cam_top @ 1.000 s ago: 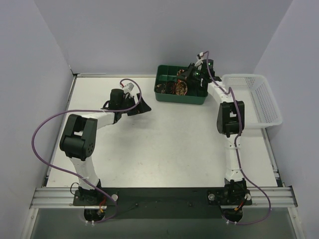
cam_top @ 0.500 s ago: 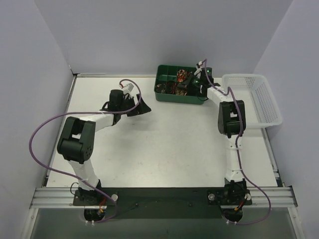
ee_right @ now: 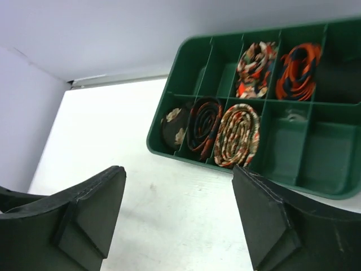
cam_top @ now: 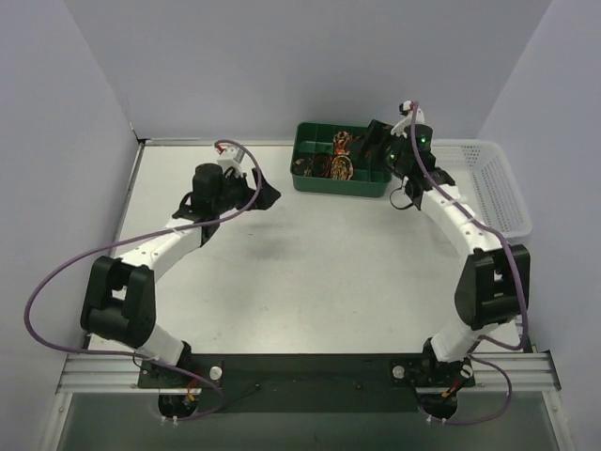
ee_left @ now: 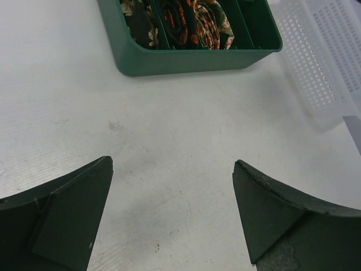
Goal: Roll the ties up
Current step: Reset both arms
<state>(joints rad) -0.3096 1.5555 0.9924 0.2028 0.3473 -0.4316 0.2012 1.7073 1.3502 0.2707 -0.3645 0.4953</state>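
Observation:
Several rolled ties lie as coils in the compartments of a green tray (cam_top: 324, 184) at the back of the table. A brown-gold coil (ee_right: 238, 134) sits in the front row beside two darker coils (ee_right: 203, 125). Behind them lie a multicoloured coil (ee_right: 256, 69) and an orange-navy coil (ee_right: 298, 70). My right gripper (ee_right: 177, 214) hangs open and empty above the tray's right end (cam_top: 377, 143). My left gripper (ee_left: 172, 214) is open over bare table, left of the tray (cam_top: 263, 195), with nothing between its fingers. The tray (ee_left: 186, 61) shows at the top of the left wrist view.
A white plastic basket (cam_top: 502, 202) stands just right of the green tray, and shows again as the basket (ee_left: 330, 62) in the left wrist view. Walls close the table on the left, back and right. Purple cables loop off both arms.
The right gripper has opened and lifted back from inside the tray, its arm swinging out to the right. The left arm has stretched out, its gripper staying near the same spot.

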